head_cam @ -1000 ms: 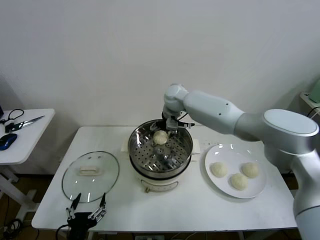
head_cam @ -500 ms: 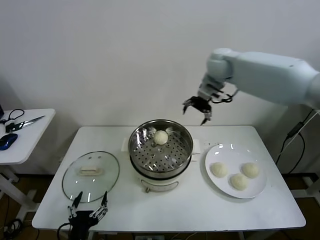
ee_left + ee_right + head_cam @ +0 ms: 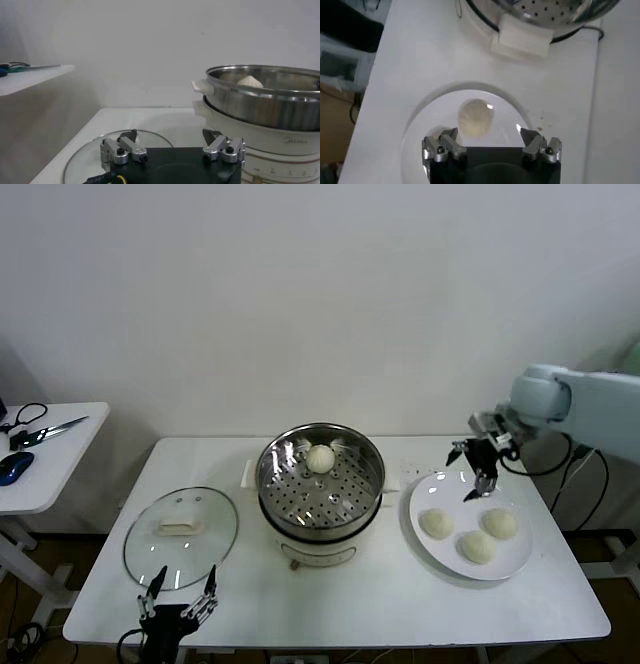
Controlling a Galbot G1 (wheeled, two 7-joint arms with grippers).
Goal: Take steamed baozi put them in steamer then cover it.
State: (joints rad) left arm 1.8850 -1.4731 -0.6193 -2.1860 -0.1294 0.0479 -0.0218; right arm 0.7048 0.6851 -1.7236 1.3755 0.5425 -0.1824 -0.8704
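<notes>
**Right pincer poised above the plate, a bun straight below it**

At the left edge of the counter (image 3: 330,604) the cover (image 3: 181,535) lies flat, its cream handle up, and the left pincer (image 3: 176,600) sits parked just at its near rim, fingers spread and empty. This arm is the nearer one to the cover, but it has no part in the step in hand.

In the middle stands the steamer (image 3: 321,489), uncovered, with one steamed baozi (image 3: 320,458) resting on the perforated tray toward the far side.

To the right, well apart from the steamer, the white plate (image 3: 471,525) carries the three remaining buns: one nearest the steamer (image 3: 437,523), one at the front (image 3: 477,547), one at the right (image 3: 500,523). The right pincer (image 3: 479,467) hangs over the far edge of the plate, fingers released and holding nothing. Its wrist view looks straight down between the spread fingers at a bun (image 3: 475,117), which lies just ahead of the pincer (image 3: 490,145) and roughly centred in the gap. Which of the three it is I cannot tell for sure.

The buns are round, so no long axis matters; the coming move looks like a plain descent, closing gently on soft dough
</notes>
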